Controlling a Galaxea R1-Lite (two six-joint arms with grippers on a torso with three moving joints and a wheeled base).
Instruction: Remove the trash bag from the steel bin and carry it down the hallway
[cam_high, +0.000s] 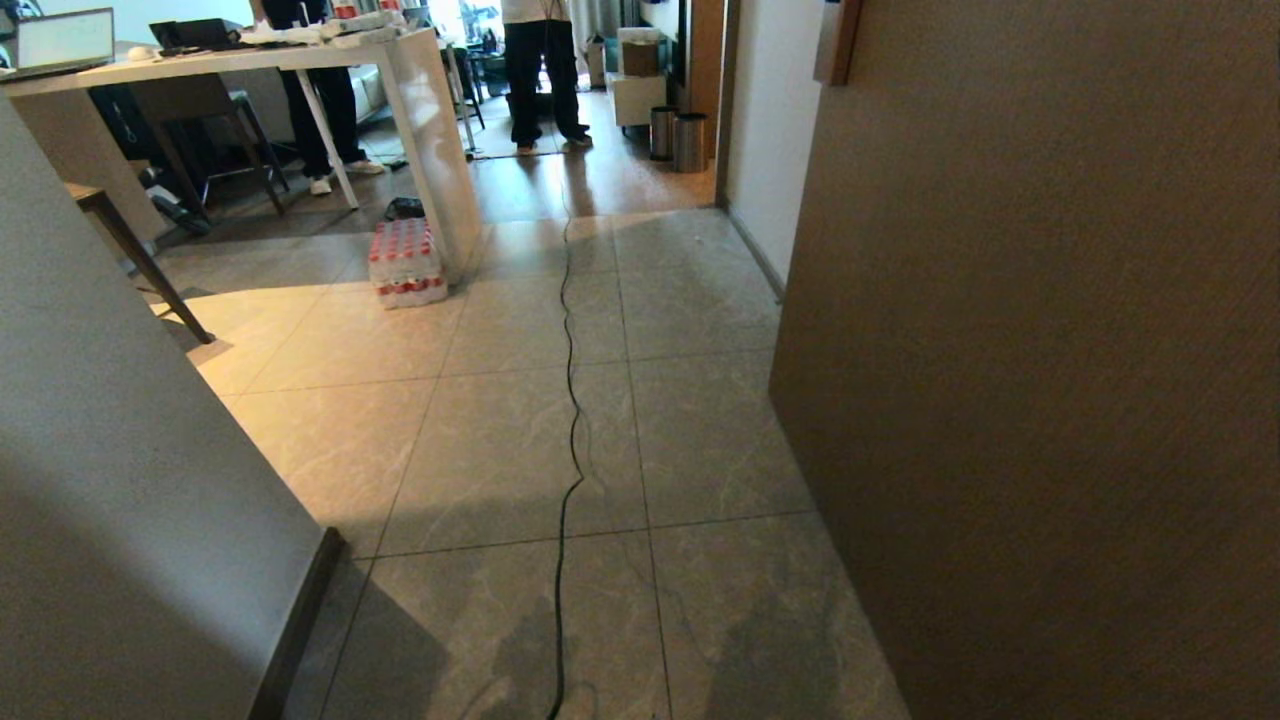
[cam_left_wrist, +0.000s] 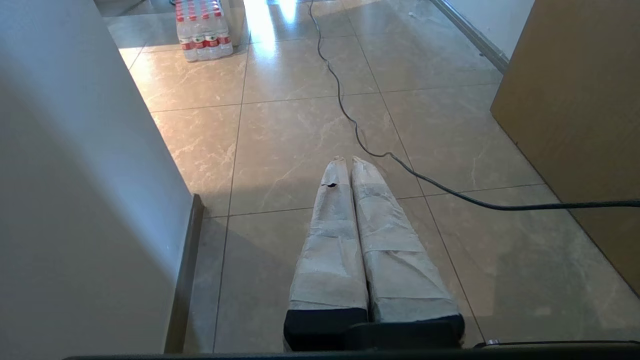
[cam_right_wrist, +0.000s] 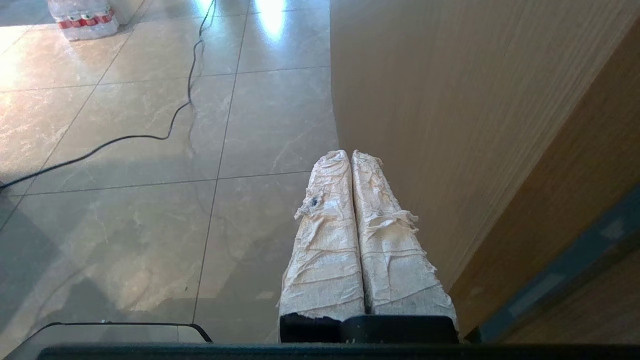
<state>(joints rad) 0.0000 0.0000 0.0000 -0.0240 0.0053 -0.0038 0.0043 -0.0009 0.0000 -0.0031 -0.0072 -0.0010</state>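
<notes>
The hallway (cam_high: 520, 440) of grey-beige stone tiles runs ahead between a pale wall and a brown wooden panel. Far off at its end, by a door frame, stands the steel bin (cam_high: 690, 143), with a second similar metal cylinder (cam_high: 662, 132) next to it. The trash bag cannot be made out from here. My left gripper (cam_left_wrist: 349, 160) hangs over the floor tiles, its tape-wrapped fingers pressed together and holding nothing. My right gripper (cam_right_wrist: 351, 154) is likewise shut and empty, close beside the wooden panel. Neither arm shows in the head view.
A black cable (cam_high: 570, 400) snakes along the floor down the middle. A shrink-wrapped pack of water bottles (cam_high: 405, 262) sits by the leg of a white table (cam_high: 430, 140). Two people (cam_high: 543, 75) stand beyond it. Wall corner (cam_high: 150, 480) on the left, wooden panel (cam_high: 1050, 380) on the right.
</notes>
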